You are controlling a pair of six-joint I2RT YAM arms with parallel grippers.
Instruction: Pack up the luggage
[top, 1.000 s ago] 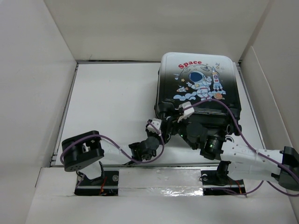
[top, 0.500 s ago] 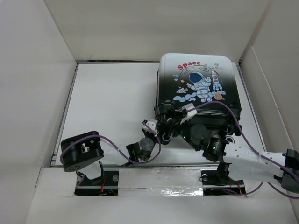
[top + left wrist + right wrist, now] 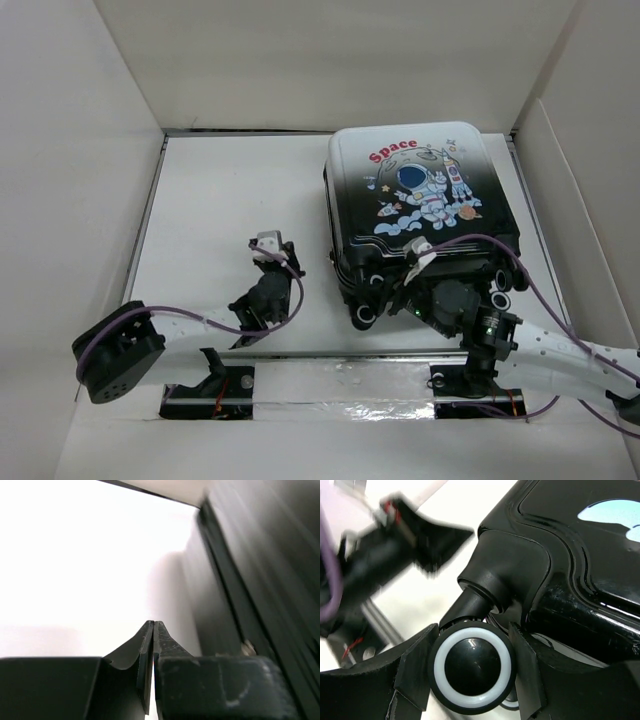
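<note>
Left arm: folded low at the near left, elbow out past the table's near-left corner, forearm running inward and the left gripper pointing toward the far side over bare table, near the luggage's left side and apart from it. Its fingers are pressed flat together with nothing between them. Right arm: reaching in low from the near right, purple cable looping over it, right gripper at the near end of the luggage. Its fingers flank one caster wheel, black with a white ring, and sit against the rim on both sides. Luggage: one hard-shell case, lid closed, lying flat on the right of the table, astronaut print and red "Space" upward, white end far, black wheeled end near. Contents cannot be seen.
</note>
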